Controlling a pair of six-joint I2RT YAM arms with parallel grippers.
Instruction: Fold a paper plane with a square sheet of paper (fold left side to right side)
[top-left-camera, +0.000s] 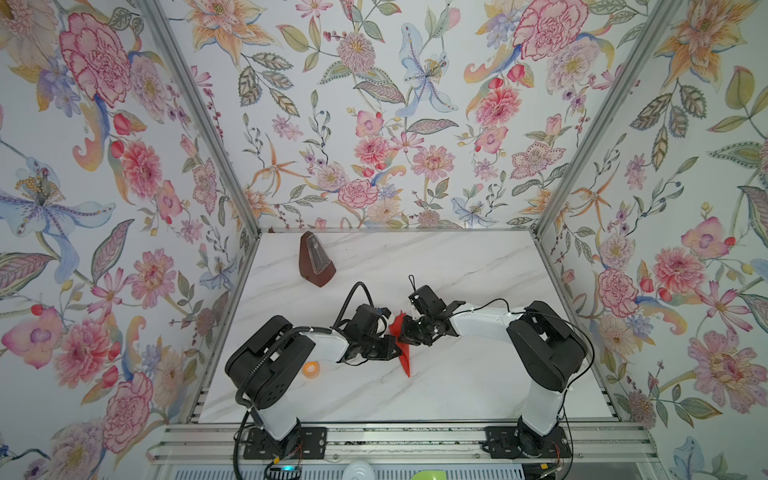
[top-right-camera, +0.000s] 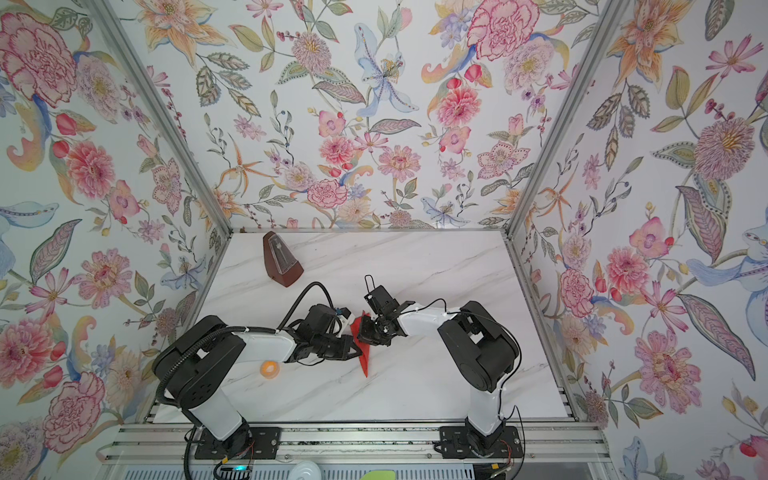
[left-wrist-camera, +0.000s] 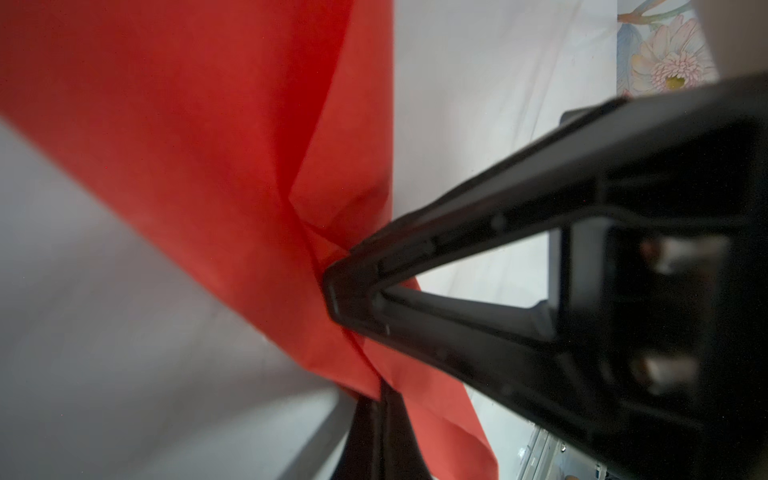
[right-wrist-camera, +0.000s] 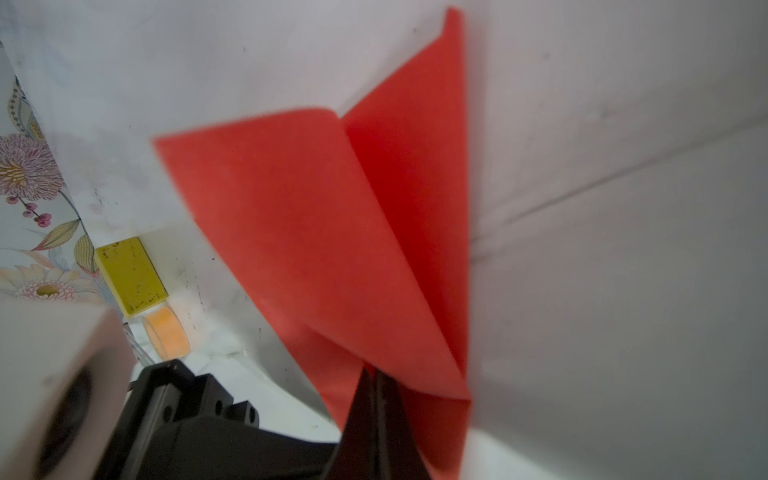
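Presently, item one: paper plane (top-left-camera: 406, 362), count one, red, folded to a point, near the centre of the table (top-left-camera: 478, 270), tail toward 6 o'clock. Grippers, count two: left gripper (left-wrist-camera: 380, 392) pinched tight on the paper from 9 o'clock, right gripper (right-wrist-camera: 372, 380) clamped on it from 3 o'clock (both grips are plain only in the wrist views; from above the fingertips are masked). Metronome (top-left-camera: 316, 259), one, brown, at 11 o'clock of the plane, seen in both top views only. Orange roll (right-wrist-camera: 166, 332), one, at 9 o'clock. Yellow block (right-wrist-camera: 131, 276), one, touching the roll, shown by the right wrist view alone
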